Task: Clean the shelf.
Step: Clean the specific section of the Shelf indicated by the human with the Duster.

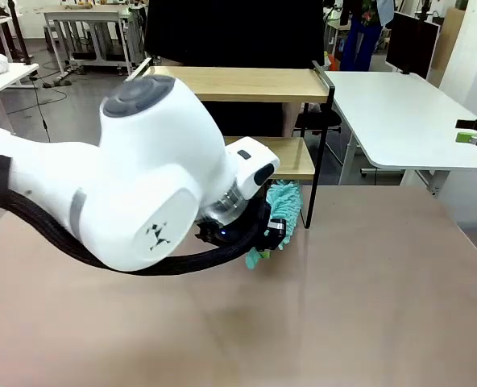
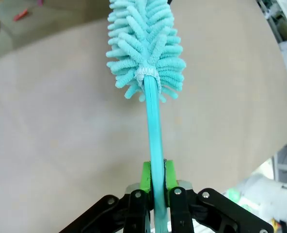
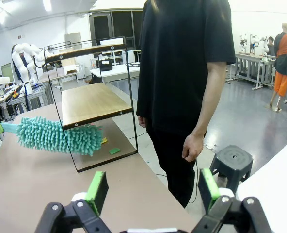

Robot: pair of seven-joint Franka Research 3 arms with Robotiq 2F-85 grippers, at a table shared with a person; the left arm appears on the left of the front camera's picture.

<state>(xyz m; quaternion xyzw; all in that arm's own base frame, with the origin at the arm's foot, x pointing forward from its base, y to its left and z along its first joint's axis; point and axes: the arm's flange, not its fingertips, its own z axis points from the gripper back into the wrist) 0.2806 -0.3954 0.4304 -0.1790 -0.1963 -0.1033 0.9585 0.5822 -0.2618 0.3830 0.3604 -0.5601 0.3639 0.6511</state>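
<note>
The shelf [image 1: 246,83] stands at the table's far edge, two light wooden boards in a thin black frame; the right wrist view shows the shelf [image 3: 92,102] from the side. My left gripper [image 1: 264,232] is shut on the handle of a teal fluffy duster [image 1: 285,205]. The duster's head sits just below the front of the lower board. In the left wrist view my left gripper [image 2: 154,177] clamps the duster [image 2: 146,43] handle between its green pads. The duster [image 3: 56,136] head reaches under the lower board. My right gripper [image 3: 153,189] is open and holds nothing, out at the right edge [image 1: 476,135].
A person in black [image 3: 182,73] stands just beyond the shelf with arms hanging. A green scrap [image 3: 114,151] and a yellow scrap [image 3: 103,141] lie beneath the shelf. A black stool [image 3: 233,160] stands on the floor. A white table [image 1: 400,121] is at the right.
</note>
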